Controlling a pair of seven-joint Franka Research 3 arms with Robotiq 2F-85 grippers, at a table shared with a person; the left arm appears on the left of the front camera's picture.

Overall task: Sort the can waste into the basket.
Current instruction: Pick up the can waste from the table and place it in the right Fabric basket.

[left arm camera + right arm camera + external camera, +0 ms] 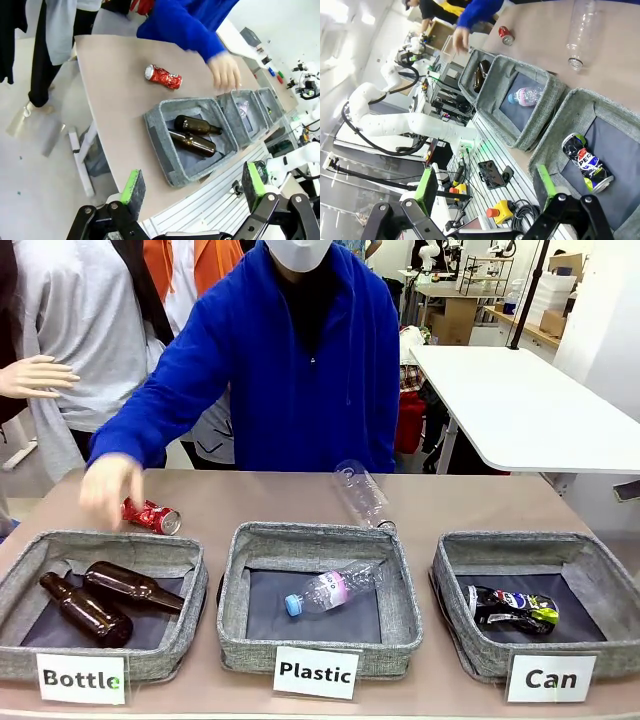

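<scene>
Three grey woven baskets are set in a row along the near edge of the worktop (470, 502), each marked by a white front label. The "Can" basket (520, 539) is placed at the robot's right. The black can (512, 607) is found inside it, lying on its side on the dark lining, dented, with a round blue-red logo and green-yellow marks. The red can (152, 516) is seen lying on its side on the bare worktop, just behind the far wall of the "Bottle" basket (120, 541) at the robot's left, well apart from the "Can" basket. A person's hand (108, 488), blurred and reaching out of a blue sleeve (190, 380), is held near the red can; in the left wrist view a gap is shown between the two.

Two brown glass bottles (85, 608) are laid side by side in the "Bottle" basket. In the middle "Plastic" basket (310, 532) a clear bottle with a blue cap (330, 590) is laid flat. A second clear bottle (362, 495) is seen behind that basket, its neck close to the far rim.

The left claw (193, 184) is held wide open above the near end of the worktop, nothing being gripped between its green pads (134, 185). The right claw (486, 182) is likewise spread open and empty, off the near side of the baskets.
</scene>
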